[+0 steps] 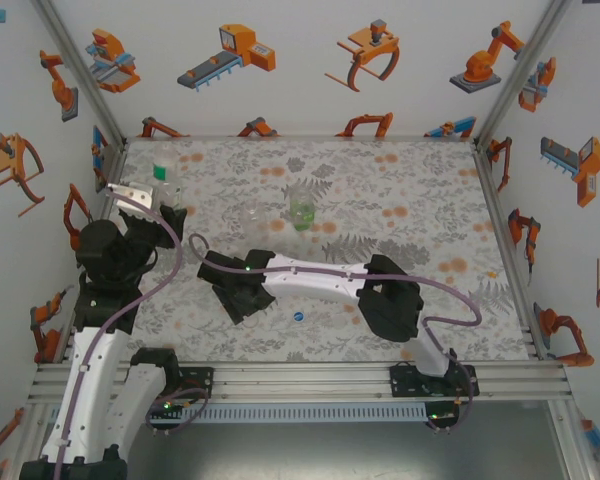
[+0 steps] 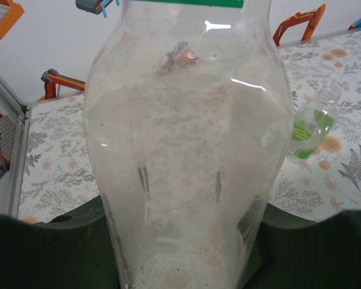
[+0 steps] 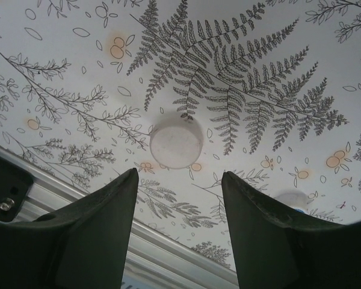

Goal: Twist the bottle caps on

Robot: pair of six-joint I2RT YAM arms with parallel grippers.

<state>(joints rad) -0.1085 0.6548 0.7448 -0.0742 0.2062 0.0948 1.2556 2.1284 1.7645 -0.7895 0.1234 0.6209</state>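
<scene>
- Seemingly about a third of the way: impossible to tell whether any cap is on the neck of the clear bottle [image 2: 186, 150].
- Held over the left side of the table [image 1: 410, 170], long axis running out along the fingers, neck end pointing away from the wrist and toward the back wall, base nearest the palm.
- Clamped around the lower body by the left gripper [image 1: 168, 215], dark fingers pressed against both sides.
- Left to do, judging by the loose pieces: white cap [image 3: 176, 144] and blue cap [image 1: 298, 316], both lying flat on the table, round faces up, apart from any bottle.
- Near the table's middle, green-tinted bottle [image 1: 301, 210] standing upright, neck bare and pointing up, well apart from the blue cap.
- Above the white cap, right gripper [image 3: 179, 174] hanging with fingers spread and nothing between them, the cap lying just beyond the tips, the blue cap off to one side.
</scene>
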